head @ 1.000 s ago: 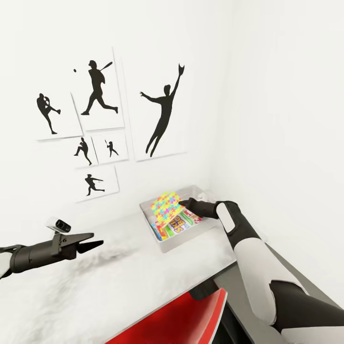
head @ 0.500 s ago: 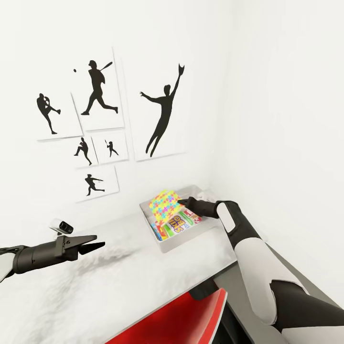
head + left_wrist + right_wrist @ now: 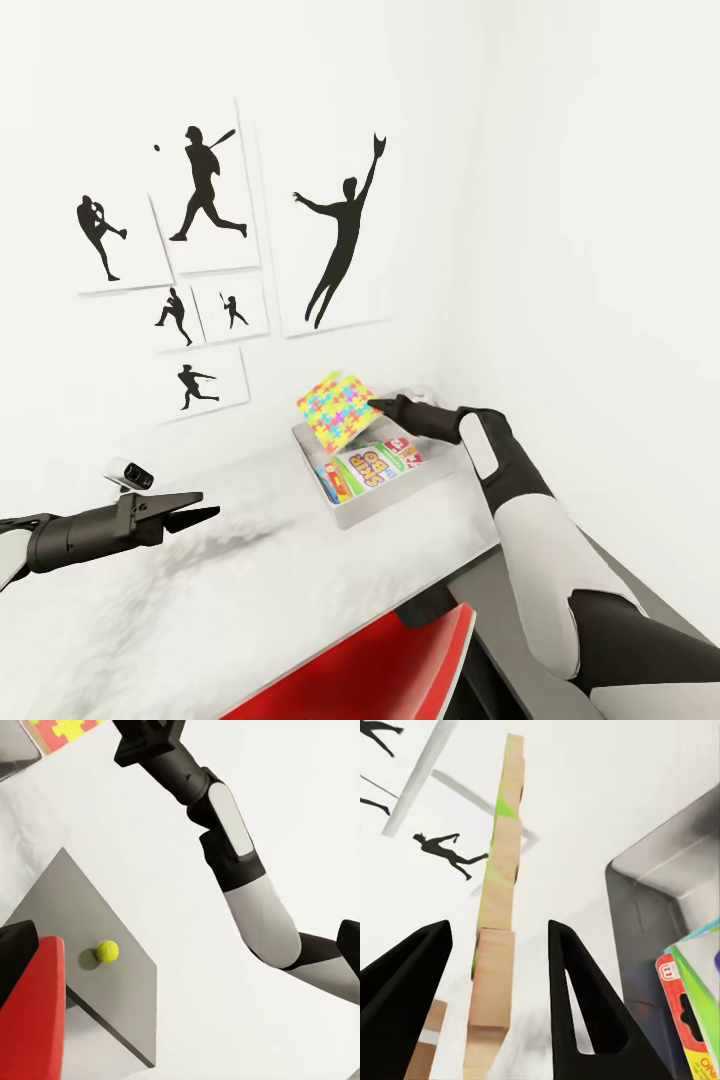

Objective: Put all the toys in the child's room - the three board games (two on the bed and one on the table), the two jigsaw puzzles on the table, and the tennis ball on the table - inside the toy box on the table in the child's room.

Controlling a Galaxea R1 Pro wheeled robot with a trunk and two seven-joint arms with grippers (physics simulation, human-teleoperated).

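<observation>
1. Across the lower half of the head view spreads the white surface [image 3: 260, 590], with a red chair [image 3: 370, 670] at its near edge.
2. At its far corner sits the grey toy box [image 3: 345, 512], board games [image 3: 372, 467] lying inside.
3. Above the box, tilted, hangs the jigsaw puzzle [image 3: 337, 408], clear of the games.
4. Right gripper [image 3: 378, 407] pinches the puzzle's edge; its fingers [image 3: 585, 1012] flank it.
5. Left gripper [image 3: 200, 513] hovers over the surface, holding nothing, jaws open.
6. Smallest, the tennis ball [image 3: 107, 951] rests on a grey ledge.
</observation>
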